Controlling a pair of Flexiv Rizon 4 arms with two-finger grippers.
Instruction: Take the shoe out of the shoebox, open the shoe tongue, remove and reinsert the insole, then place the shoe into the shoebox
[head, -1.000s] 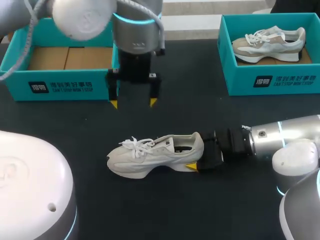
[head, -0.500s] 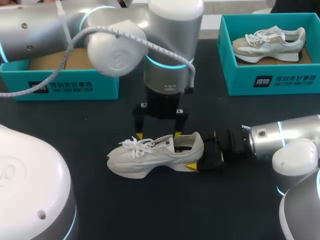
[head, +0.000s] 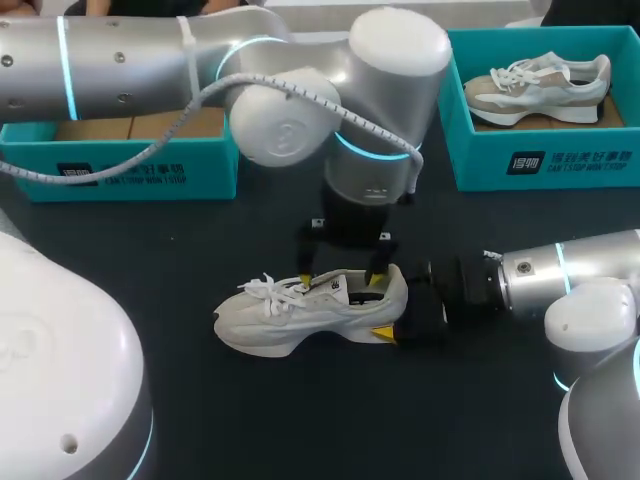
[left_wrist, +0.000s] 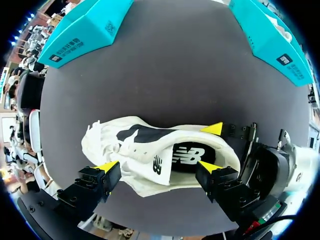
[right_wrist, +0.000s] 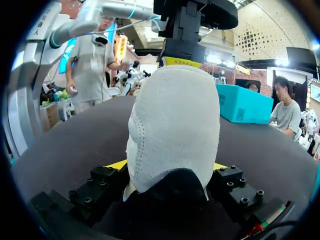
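Dark tabletop (head: 300, 430) carries everything; the right gripper (right_wrist: 170, 165) has its fingers clenched on the heel of the off-white shoe (head: 290, 318), which stands on its sole, white laces forward, dark lining showing; the left gripper (left_wrist: 159, 166) hangs spread just above the collar; a teal shoebox (head: 130, 165) sits well beyond.
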